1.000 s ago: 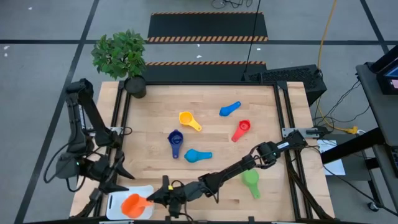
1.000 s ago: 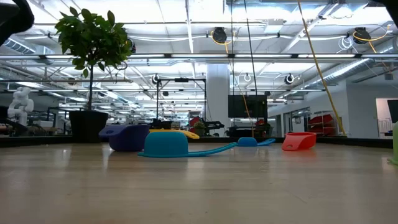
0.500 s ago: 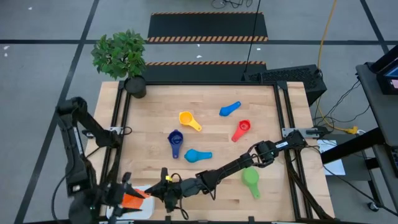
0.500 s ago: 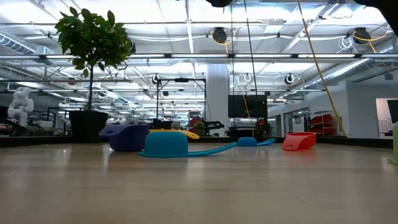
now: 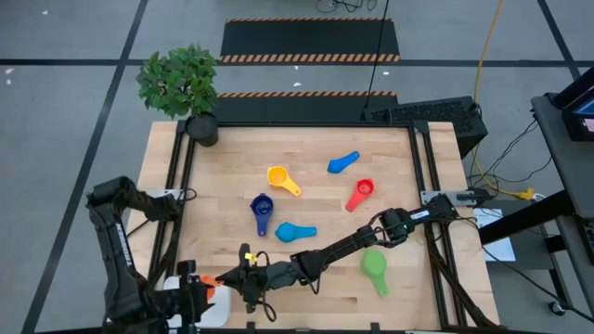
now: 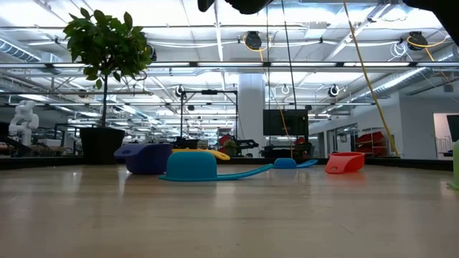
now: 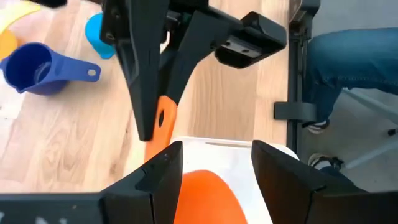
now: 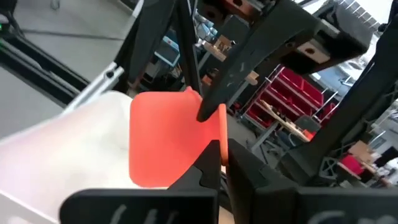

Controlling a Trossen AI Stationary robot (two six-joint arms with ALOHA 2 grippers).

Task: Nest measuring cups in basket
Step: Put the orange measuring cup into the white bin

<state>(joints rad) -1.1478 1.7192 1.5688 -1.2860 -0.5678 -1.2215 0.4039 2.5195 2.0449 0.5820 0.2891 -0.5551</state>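
At the lower left of the high view the left claw [image 5: 190,299] hangs spread over the white basket [image 5: 221,306]; beside it the right claw [image 5: 243,278] pinches the handle of the orange cup [image 7: 208,199], whose bowl hangs above the basket; yellow cup [image 5: 279,177], dark blue cup [image 5: 262,209], light blue cups [image 5: 292,232], red cup [image 5: 361,191] and green cup [image 5: 374,269] lie across the desk [image 5: 316,139].

Surface: a light wooden table [image 5: 316,199].
Far left corner: a potted plant [image 5: 182,85].
Middle: yellow cup [image 5: 281,178], dark blue cup [image 5: 262,210], light blue cup [image 5: 293,232], blue cup [image 5: 342,163], red cup [image 5: 361,192].
Near right: green cup [image 5: 375,270].
Near left corner: white basket [image 5: 219,303].
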